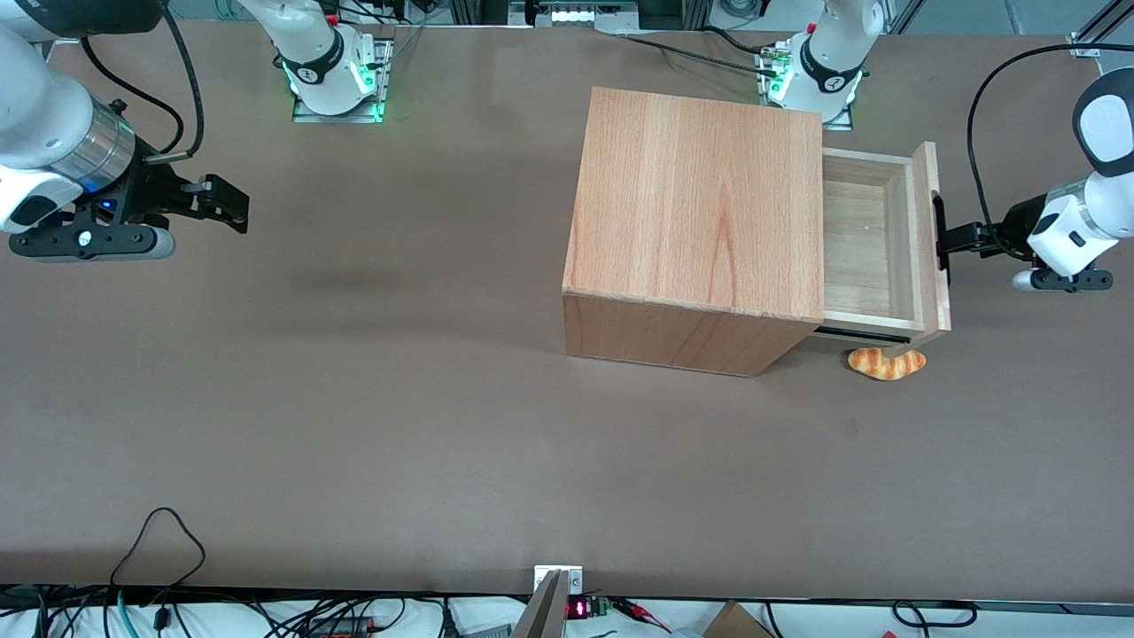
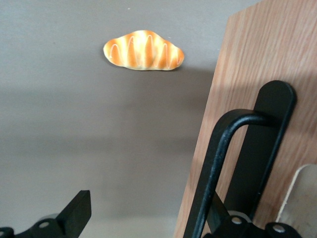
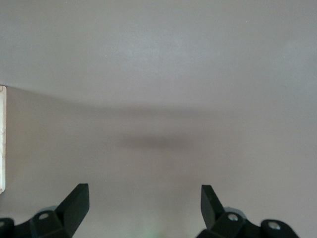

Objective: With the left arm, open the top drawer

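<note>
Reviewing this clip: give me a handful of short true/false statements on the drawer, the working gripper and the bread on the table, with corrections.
1. The shallow light-wood top drawer is pulled partly out of the big plain wooden cabinet. True.
2. The left arm's small black two-finger gripper is at the drawer's black handle. True.
3. The orange striped toy bread lies inside the drawer. False: it lies on the brown table, nearer the front camera than the drawer.
4. The drawer holds several items. False: only its pale plank bottom shows.
</note>
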You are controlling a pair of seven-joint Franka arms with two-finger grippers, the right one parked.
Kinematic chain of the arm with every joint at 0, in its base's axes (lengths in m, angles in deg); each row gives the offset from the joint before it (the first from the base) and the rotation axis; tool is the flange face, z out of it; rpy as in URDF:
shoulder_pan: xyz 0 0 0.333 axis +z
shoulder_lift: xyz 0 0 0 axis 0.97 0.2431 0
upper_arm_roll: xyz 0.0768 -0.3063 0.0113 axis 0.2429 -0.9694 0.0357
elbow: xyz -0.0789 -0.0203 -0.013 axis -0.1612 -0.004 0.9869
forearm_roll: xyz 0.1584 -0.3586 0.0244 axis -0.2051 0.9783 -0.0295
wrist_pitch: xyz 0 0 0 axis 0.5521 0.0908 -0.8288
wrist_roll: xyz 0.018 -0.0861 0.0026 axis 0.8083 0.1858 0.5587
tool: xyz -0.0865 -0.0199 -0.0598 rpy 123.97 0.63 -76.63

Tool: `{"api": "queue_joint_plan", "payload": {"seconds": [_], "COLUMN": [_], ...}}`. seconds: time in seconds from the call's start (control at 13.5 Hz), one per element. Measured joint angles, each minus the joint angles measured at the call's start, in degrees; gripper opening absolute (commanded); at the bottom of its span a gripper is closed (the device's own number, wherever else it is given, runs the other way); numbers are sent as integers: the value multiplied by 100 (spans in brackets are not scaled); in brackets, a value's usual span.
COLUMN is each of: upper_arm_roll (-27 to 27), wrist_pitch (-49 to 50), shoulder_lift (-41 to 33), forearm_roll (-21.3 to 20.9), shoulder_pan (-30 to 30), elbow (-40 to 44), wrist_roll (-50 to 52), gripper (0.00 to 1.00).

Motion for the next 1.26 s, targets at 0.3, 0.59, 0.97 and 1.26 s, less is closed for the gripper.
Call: {"api": "queue_joint_plan", "payload": {"seconds": [0.3,0.59,0.97,1.26], "upper_arm_roll": [2,3,4,4], "wrist_pitch": [-77,-96,-102,-36], "shoulder_lift": [23,80,157,157], "forearm_roll": [-37,-50,-67,-71], "shoulder_pan": [165,316,470,500], "elbow": [5,46,198,426], "wrist_roll": [-2,-22,-124,-125], "gripper": [100,100,100,100]}}
